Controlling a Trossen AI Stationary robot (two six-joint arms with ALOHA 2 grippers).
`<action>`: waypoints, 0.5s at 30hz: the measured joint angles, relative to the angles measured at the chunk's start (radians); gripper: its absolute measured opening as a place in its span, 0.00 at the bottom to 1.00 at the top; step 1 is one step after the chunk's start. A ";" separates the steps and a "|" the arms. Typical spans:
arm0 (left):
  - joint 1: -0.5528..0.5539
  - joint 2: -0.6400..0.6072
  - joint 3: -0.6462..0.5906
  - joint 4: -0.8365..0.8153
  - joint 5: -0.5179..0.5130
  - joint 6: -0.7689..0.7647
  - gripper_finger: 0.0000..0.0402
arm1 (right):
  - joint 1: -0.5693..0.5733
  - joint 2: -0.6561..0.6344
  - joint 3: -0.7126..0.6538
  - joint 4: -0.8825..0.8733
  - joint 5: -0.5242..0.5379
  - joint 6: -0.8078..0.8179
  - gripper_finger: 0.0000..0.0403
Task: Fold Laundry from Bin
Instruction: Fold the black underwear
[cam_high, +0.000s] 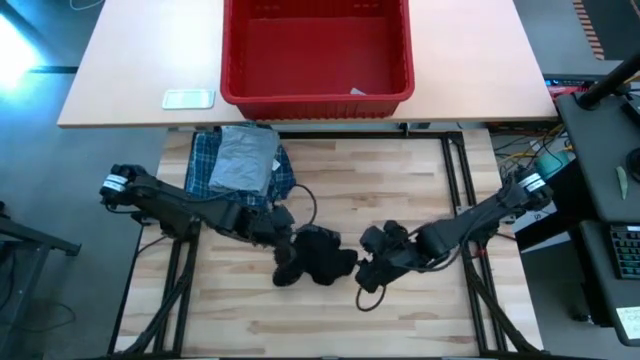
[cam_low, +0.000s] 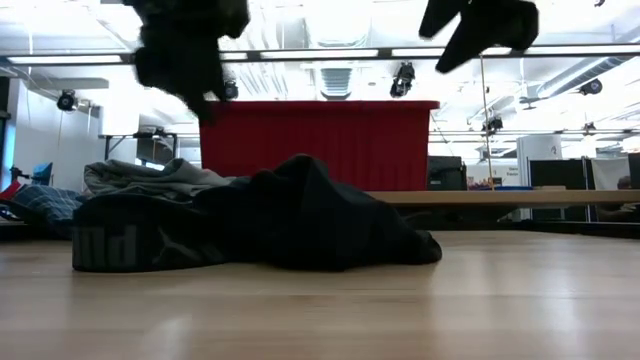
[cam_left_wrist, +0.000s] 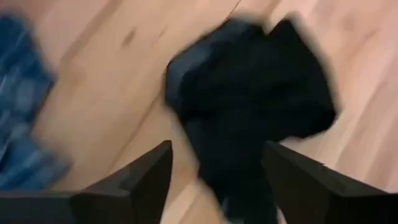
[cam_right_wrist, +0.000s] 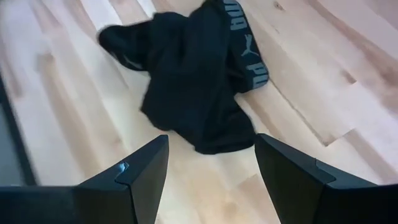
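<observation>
The small black garment (cam_high: 320, 254) lies crumpled on the wooden table's middle, its grey-lettered waistband (cam_right_wrist: 249, 43) showing. My left gripper (cam_left_wrist: 217, 149) hangs open above the garment's left part, clear of it in the low view (cam_low: 190, 60). My right gripper (cam_right_wrist: 211, 140) stands open above the table just right of the garment (cam_high: 372, 270). A folded light grey T-shirt (cam_high: 245, 160) rests on the blue-and-white plaid shirt (cam_high: 205, 165) at the far left. The red bin (cam_high: 316, 95) stands beyond the far edge.
The bin sits on a paler table (cam_high: 120, 80) behind the wooden one, beside a small clear lid-like object (cam_high: 188, 98). A white scrap (cam_high: 358, 92) lies inside the bin. Bare wood (cam_high: 320, 320) runs along the near edge and at the right (cam_high: 400, 190).
</observation>
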 joint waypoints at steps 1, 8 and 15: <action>0.001 -0.001 0.003 -0.047 0.021 -0.025 0.59 | -0.005 0.010 0.000 -0.002 0.000 -0.014 0.58; 0.018 0.016 -0.131 0.052 0.164 -0.204 0.60 | -0.043 0.037 0.000 -0.010 -0.027 -0.121 0.58; -0.014 0.160 -0.241 0.330 0.225 -0.188 0.57 | -0.047 0.004 -0.001 -0.049 -0.048 -0.185 0.58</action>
